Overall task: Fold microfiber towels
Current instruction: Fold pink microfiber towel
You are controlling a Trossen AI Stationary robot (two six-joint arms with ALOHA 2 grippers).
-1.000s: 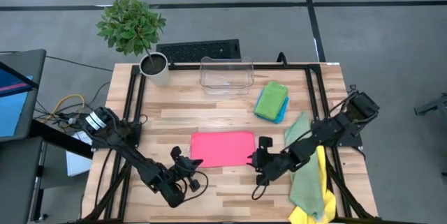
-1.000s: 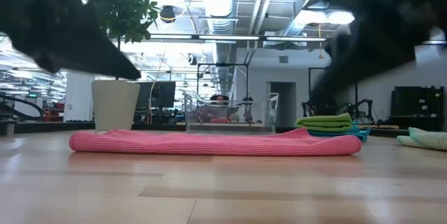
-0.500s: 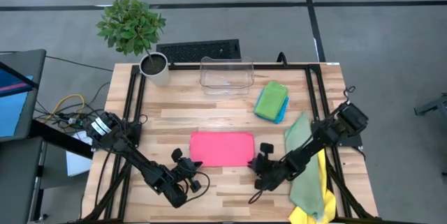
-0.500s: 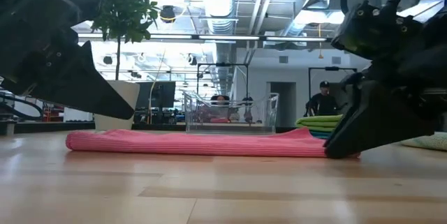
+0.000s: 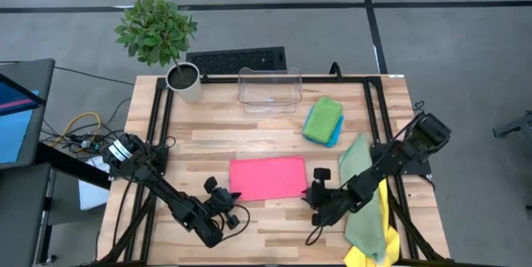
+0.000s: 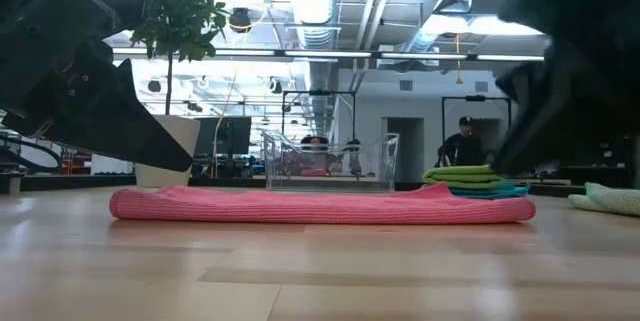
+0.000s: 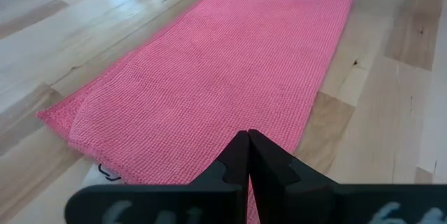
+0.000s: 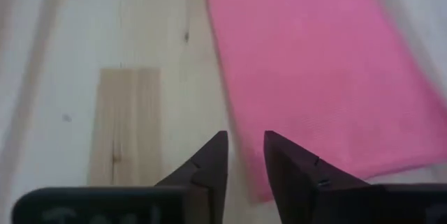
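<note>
Both grippers sit at the near edge of the pink towel (image 5: 266, 178) from above: the left gripper (image 5: 223, 195) just off its near left corner, the right gripper (image 5: 317, 185) at its right end, neither holding cloth. That towel lies flat, folded into a long rectangle, mid-table; a folded green towel (image 5: 322, 118) rests on a blue towel (image 5: 336, 131) farther right, near the clear bin (image 5: 268, 89), and a sage towel (image 5: 359, 196) and a yellow towel (image 5: 378, 249) wait under the right arm. At table height, the pink towel (image 6: 320, 206) shows as a low doubled band, with dark arm parts above it at either side. From the left wrist, the fingers (image 7: 237, 155) are pressed together with nothing between them, tips over the towel's near edge (image 7: 209, 84). From the right wrist, the fingers (image 8: 213, 158) stand a narrow gap apart, empty, astride the towel's edge, one over wood and the other over the pink cloth. My guess is that one fold is done; next, one end probably needs pinching and carrying across to halve it.
</note>
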